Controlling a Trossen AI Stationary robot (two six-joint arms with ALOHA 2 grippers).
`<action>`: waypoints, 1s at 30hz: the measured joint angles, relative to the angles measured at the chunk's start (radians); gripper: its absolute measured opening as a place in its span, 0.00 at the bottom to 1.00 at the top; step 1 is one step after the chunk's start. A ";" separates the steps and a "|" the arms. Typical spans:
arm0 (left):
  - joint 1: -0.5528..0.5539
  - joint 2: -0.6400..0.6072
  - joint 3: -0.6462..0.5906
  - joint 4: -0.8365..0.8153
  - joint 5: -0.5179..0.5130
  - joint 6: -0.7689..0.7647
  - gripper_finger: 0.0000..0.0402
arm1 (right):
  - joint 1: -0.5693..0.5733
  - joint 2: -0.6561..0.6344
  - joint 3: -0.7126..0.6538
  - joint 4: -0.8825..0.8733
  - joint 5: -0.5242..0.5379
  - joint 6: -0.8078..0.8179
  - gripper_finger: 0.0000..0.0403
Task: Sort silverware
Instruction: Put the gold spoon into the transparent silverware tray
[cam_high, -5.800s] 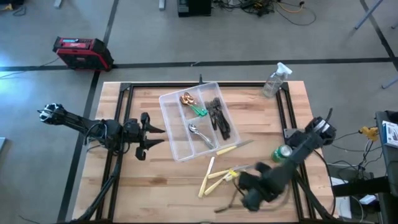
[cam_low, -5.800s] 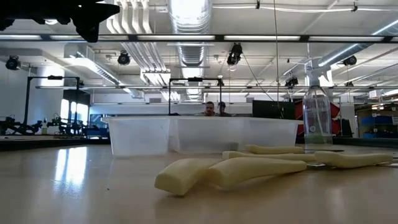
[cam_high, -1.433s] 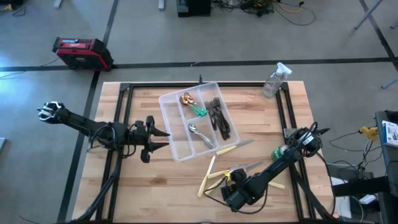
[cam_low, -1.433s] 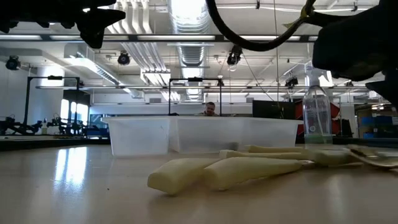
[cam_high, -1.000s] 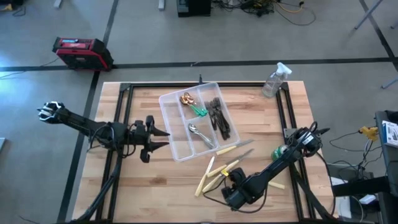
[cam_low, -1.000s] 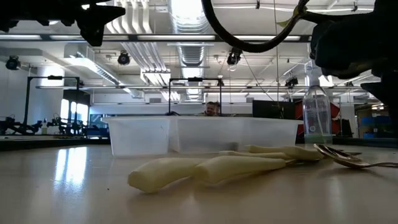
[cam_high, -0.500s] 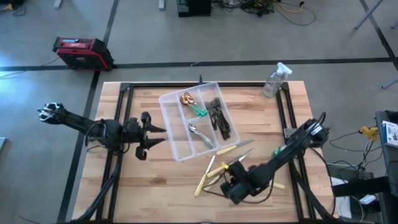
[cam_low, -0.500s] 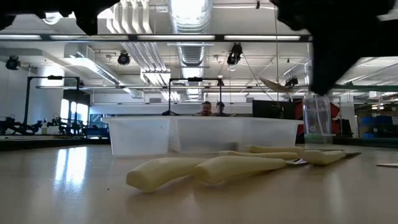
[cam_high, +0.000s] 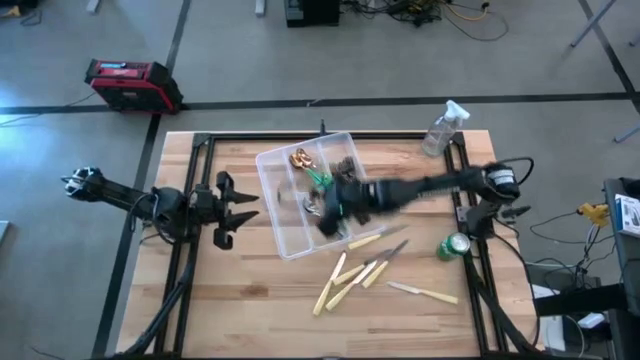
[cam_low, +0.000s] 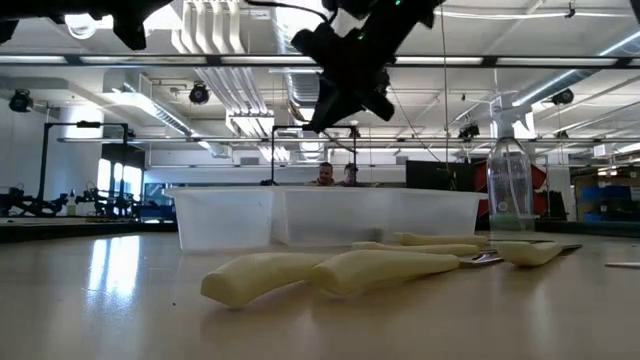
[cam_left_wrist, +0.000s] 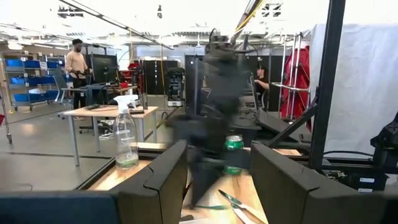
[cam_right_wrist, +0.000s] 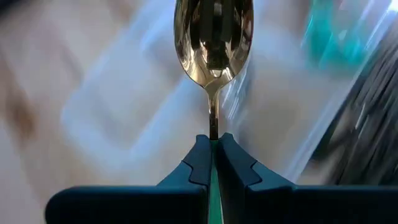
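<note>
**Risk: spoon dropped into wrong compartment**

Right tool (cam_right_wrist: 212, 144) was clamped on a spoon (cam_right_wrist: 213, 38) above the tray (cam_high: 272, 212). The thin grip could let it tilt or slip. Left tool (cam_high: 237, 207), jaws apart, waited beside the tray. Knives (cam_high: 345, 282) lay on the worktop (cam_high: 250, 300).

Right arm reached from the table's right edge leftward across the middle, motion-blurred; right gripper (cam_right_wrist: 212, 151) was raised above the table, fingers (cam_right_wrist: 237, 160) pinched tight together. Left arm was held raised along the left side, left gripper (cam_high: 243, 214) pointing right, fingers (cam_left_wrist: 163, 175) spread apart.
</note>
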 joint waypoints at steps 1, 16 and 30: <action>0.000 -0.013 0.000 -0.005 -0.002 0.003 0.39 | -0.046 0.000 0.010 0.026 -0.015 -0.042 0.00; 0.005 -0.076 0.002 -0.011 -0.059 -0.006 0.39 | -0.405 0.364 0.475 -0.103 -0.261 -0.302 0.00; 0.005 -0.030 0.002 -0.011 -0.059 -0.042 0.39 | -0.436 0.681 0.934 -0.541 -0.339 -0.375 0.00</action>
